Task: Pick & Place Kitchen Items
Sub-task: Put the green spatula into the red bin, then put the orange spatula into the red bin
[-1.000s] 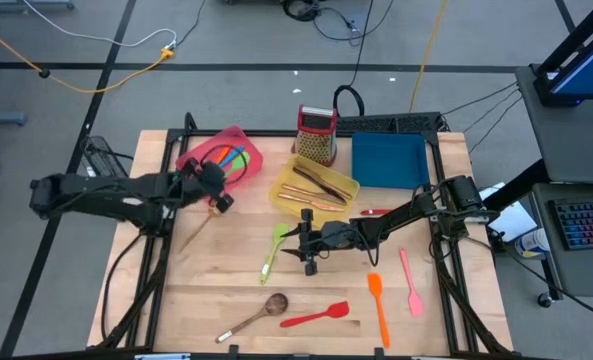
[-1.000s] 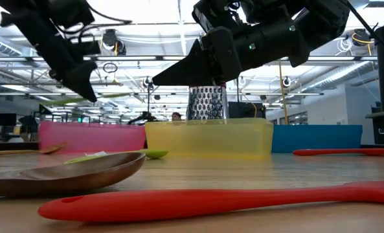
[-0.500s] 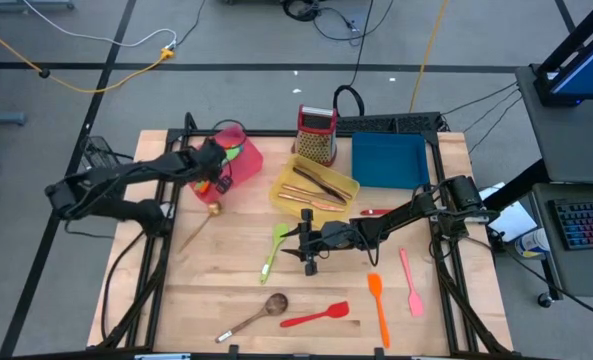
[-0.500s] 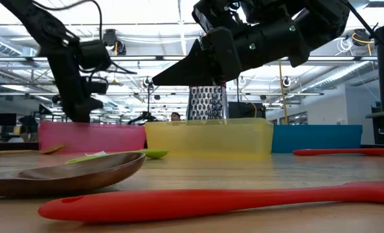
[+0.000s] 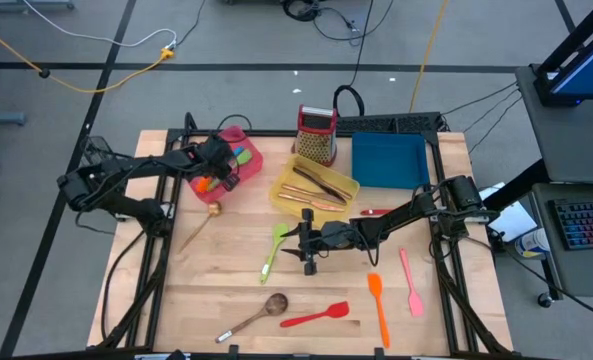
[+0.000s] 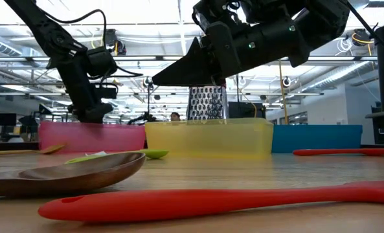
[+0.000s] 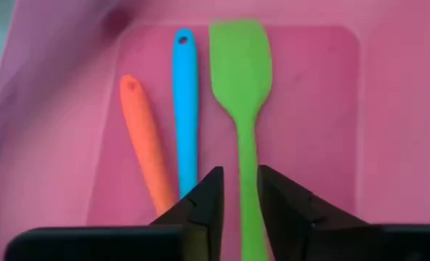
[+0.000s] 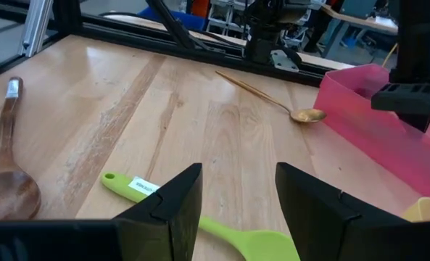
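The left gripper (image 7: 238, 206) hangs in the pink tray (image 5: 248, 163) at the table's far left, fingers slightly parted and holding nothing, above 3 utensils: a green spatula (image 7: 241, 87), a blue one (image 7: 185, 109) and an orange one (image 7: 143, 138). The right gripper (image 8: 238, 196) waits partly open and empty over a green spoon (image 5: 274, 248) at mid-table.

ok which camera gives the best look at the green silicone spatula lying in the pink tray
The left wrist view: it looks straight down into the pink rectangular tray, showing the green silicone spatula flat beside the blue and orange handles. The high view shows only a green sliver past the left gripper. The low view's tray wall hides it.
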Action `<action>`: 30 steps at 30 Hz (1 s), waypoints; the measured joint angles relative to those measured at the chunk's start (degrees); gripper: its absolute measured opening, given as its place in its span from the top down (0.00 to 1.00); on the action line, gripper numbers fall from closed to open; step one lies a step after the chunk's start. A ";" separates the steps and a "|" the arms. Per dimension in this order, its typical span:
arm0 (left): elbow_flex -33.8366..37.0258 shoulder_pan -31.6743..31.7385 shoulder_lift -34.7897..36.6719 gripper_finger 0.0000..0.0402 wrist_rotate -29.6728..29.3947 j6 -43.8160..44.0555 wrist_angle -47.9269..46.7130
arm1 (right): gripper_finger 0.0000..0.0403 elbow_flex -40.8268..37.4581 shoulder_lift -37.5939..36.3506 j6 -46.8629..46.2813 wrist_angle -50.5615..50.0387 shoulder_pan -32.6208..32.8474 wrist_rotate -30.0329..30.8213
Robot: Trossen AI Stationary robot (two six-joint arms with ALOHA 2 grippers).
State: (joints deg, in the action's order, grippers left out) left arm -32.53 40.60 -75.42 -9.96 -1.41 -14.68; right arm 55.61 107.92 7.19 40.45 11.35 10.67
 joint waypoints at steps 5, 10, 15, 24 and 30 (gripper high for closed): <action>0.00 0.00 0.11 0.71 -0.07 0.58 0.36 | 0.58 0.00 0.00 -6.09 -0.51 0.02 -0.21; 0.00 0.00 0.59 0.70 -0.11 1.64 3.46 | 0.58 0.00 0.00 -6.98 -1.53 0.71 0.10; -0.02 -0.11 3.68 0.73 -0.07 1.95 8.57 | 0.58 0.00 0.00 -6.93 -1.81 3.14 3.50; -0.02 -2.57 12.68 0.77 8.71 9.49 19.58 | 0.58 -0.07 -4.51 -14.38 -13.26 10.08 23.29; -0.04 -6.66 15.00 0.77 13.44 10.74 28.55 | 0.58 -0.04 -6.58 -26.90 -17.62 14.45 23.87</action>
State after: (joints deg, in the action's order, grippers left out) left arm -32.58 33.94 -60.41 3.49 9.33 13.86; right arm 55.57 101.34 -19.71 22.83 25.80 34.54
